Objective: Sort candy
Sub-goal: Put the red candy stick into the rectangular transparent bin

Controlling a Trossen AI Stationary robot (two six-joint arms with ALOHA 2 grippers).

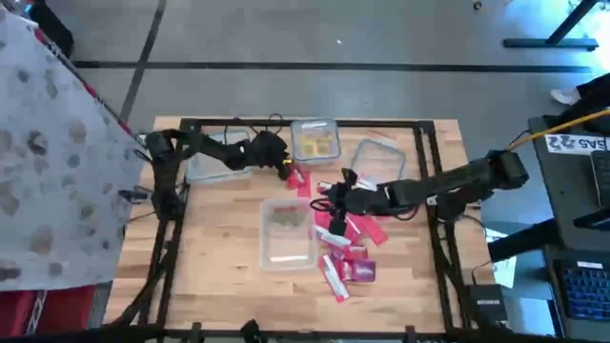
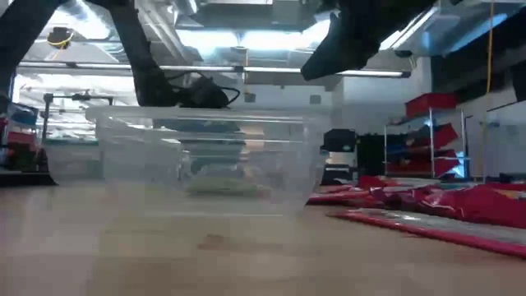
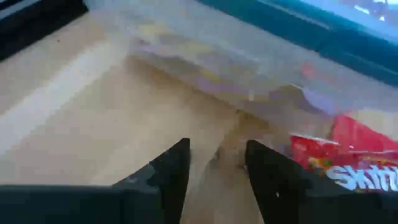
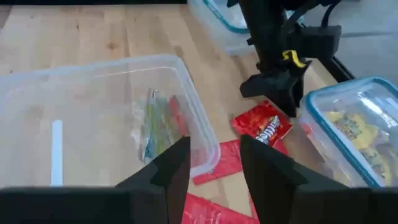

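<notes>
Skittles lettering on red packet (image 3: 348, 165), both wrist views.

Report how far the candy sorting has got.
Done: a few pieces lie in the middle tub and yellow ones in the far tub. In hand: nothing; left gripper and right gripper are open and empty. Left: red packets scattered on the table.
</notes>
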